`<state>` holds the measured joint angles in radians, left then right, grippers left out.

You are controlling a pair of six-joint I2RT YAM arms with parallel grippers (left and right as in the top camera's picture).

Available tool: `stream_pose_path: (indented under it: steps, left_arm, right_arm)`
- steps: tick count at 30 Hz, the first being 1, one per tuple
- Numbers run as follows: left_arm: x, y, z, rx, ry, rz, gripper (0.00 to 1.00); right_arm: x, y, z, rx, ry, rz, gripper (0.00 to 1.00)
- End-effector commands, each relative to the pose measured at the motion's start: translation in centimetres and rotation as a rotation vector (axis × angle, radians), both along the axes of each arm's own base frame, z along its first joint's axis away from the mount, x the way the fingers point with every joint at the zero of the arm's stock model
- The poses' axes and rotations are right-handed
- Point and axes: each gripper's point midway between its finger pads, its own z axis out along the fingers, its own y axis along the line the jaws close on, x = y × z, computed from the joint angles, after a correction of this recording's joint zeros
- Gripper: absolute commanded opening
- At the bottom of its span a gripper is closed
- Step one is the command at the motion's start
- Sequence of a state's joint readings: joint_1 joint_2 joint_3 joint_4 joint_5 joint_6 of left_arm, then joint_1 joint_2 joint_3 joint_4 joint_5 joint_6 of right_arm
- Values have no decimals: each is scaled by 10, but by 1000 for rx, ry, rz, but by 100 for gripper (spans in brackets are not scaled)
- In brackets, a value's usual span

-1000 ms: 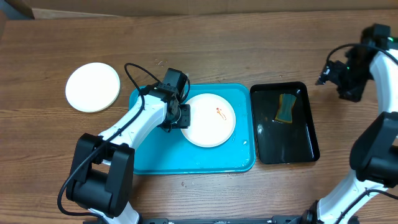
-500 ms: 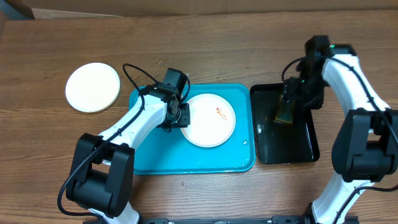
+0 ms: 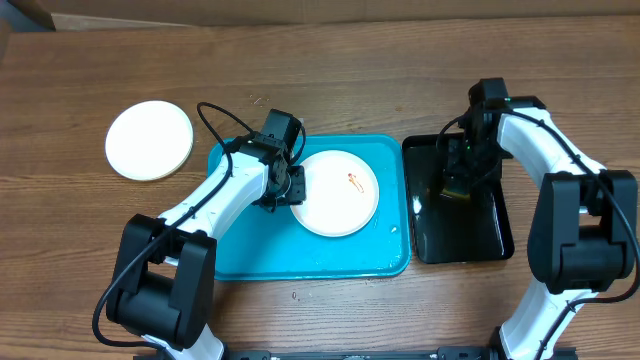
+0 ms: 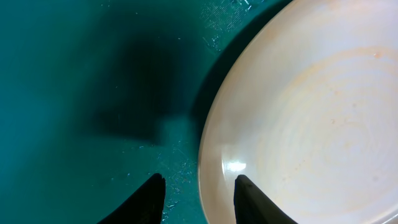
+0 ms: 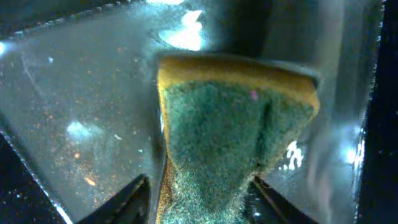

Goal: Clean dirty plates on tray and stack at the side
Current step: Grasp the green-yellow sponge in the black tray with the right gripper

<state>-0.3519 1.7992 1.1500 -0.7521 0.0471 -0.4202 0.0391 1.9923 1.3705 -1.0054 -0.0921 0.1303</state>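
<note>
Altogether two plates (image 3: pixel 337 195) (image 3: pixel 148 140), two trays (image 3: pixel 250 255), one sponge (image 3: pixel 459 176)

Your overhead view is even and sharp; a soft shadow darkens the tray (image 4: pixel 62 62); glare flecks the black tray (image 5: pixel 81 93).

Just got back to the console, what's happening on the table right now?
The left gripper straddles, open, the left rim of a white plate on the turquoise tray. The plate's orange smear is not yet wiped. The right gripper is down in the black tray with its fingers either side of the sponge; whether it grips yet is unclear. A second white plate lies on the table left of the tray.
</note>
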Motion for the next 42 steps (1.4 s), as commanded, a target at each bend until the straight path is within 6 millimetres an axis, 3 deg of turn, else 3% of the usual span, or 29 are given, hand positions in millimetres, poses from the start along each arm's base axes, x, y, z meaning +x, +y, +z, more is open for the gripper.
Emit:
stream_pose_path:
  steps: [1,3,6,8,9,10,11,14,22,27,30,33,35,36,37,38,42]
  left_arm:
    - [5,0,2,8,-12,14,38]
    - [5,0,2,7,-12,14,38]
    - [5,0,2,8,-12,14,38]
    - [5,0,2,8,-12,14,38]
    - [5,0,2,8,-12,14,38]
    - [5,0,2,8,-12,14,38]
    - [5,0,2,8,-12,14,38]
    - [5,0,2,8,-11,14,39]
    - [6,0,2,7,-14,14,39]
    - [5,0,2,8,-12,14,38]
    - [5,0,2,8,-12,14,38]
    - [5,0,2,8,-12,14,38]
    - [5,0,2,8,-12,14,38]
    - [5,0,2,8,-12,14,38]
    - [5,0,2,8,-12,14,38]
    - [5,0,2,8,-12,14,38]
    - [6,2,2,19,-16,16,39]
  right_arm:
    - [-3,0,3,-3,-11,-22,55]
    - [-5,-1,2,-5,-4,-44,48]
    - [-6,-1,1,-5,2,-71,8]
    - [-6,-1,1,-4,3,-79,4]
    - [-6,0,1,-4,5,-79,25]
    - [-7,0,1,-1,9,-79,52]
    - [-9,1,1,3,16,-80,85]
    - [-20,1,2,3,63,-87,92]
    - [-40,0,3,-6,145,-100,88]
    - [-40,0,3,-6,145,-106,52]
    - [-37,0,3,-6,135,-105,39]
    - [-36,0,3,-5,132,-106,12]
    - [-38,0,3,-6,138,-106,9]
    - [-39,0,3,-6,143,-105,25]
    - [-39,0,5,-6,146,-106,62]
    - [-37,0,9,-6,143,-106,82]
    - [-12,-4,30,-10,73,-114,88]
